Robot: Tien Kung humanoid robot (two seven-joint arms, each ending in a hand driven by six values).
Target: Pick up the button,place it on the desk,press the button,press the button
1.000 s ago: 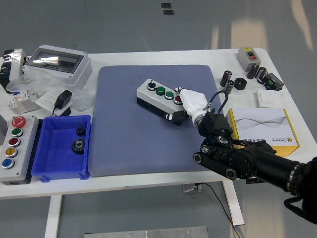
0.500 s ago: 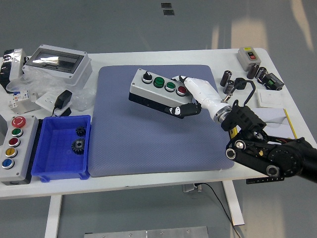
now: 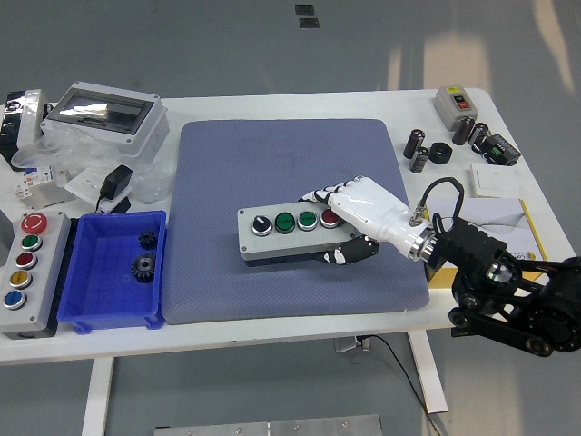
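Observation:
A grey button box (image 3: pixel 286 232) with one black knob, two green buttons and a red one is held just above the blue-grey mat (image 3: pixel 290 173). My right hand (image 3: pixel 349 222), white with black fingertips, is shut on the box's right end, fingers over the top and thumb below the front. The right arm comes in from the lower right. The left arm is out of view.
A blue bin (image 3: pixel 113 268) with two gears stands left of the mat. A second button box (image 3: pixel 24 268) is at the far left. A yellow-and-white carton (image 3: pixel 508 227) lies at the right, a grey enclosure (image 3: pixel 104 116) at the back left, small parts at the back right.
My right hand carried the button box from the middle of the mat, lifted and tilted, down toward the front edge and now holds it level above the mat.

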